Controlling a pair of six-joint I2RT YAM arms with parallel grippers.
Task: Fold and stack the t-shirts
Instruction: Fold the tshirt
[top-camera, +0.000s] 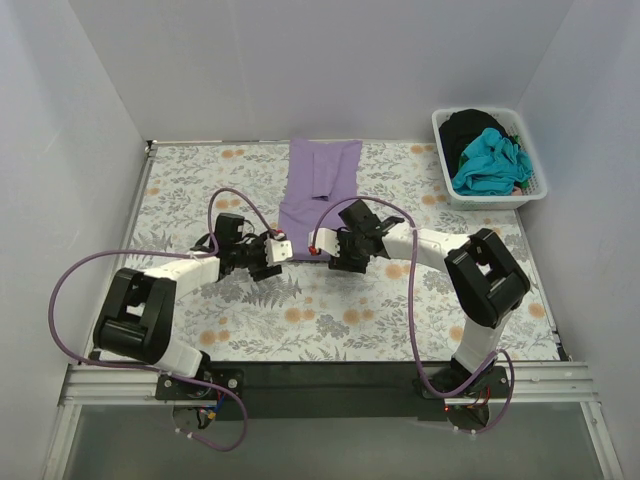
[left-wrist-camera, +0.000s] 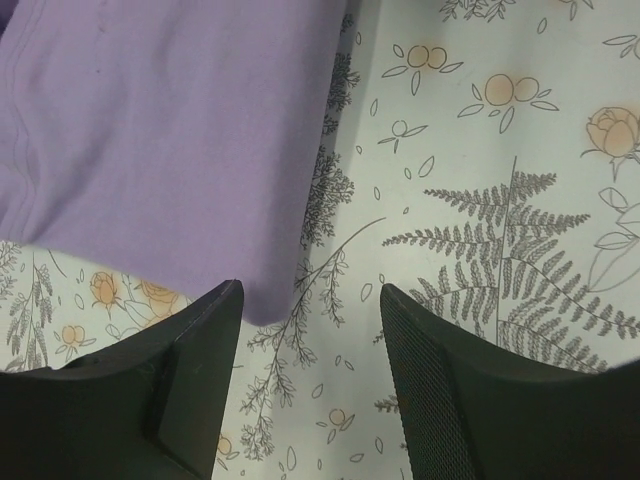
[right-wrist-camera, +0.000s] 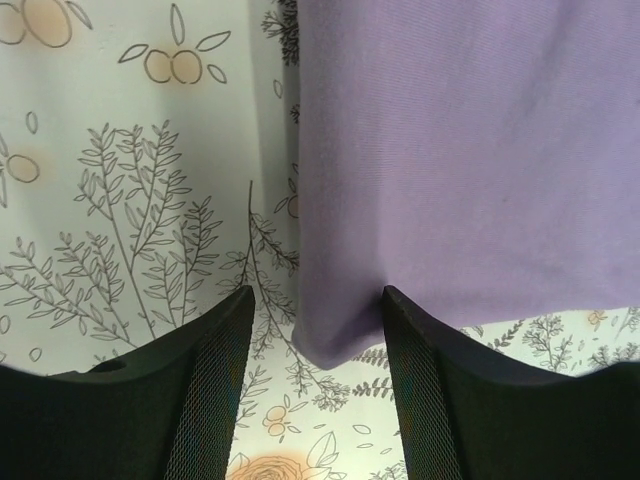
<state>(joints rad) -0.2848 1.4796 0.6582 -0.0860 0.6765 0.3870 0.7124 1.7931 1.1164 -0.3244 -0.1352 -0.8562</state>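
Observation:
A lavender-purple t-shirt lies folded into a long strip on the floral covering, running from the back toward the middle. My left gripper sits at its near left corner and my right gripper at its near right corner. In the left wrist view the purple t-shirt ends just beside the left finger; the left gripper is open over the t-shirt's corner. In the right wrist view a corner of the t-shirt hangs between the jaws of the open right gripper, unpinched.
A white basket stands at the back right, holding a teal shirt and a black one. The floral table covering spreads between white walls. Purple cables loop from both arms near the front.

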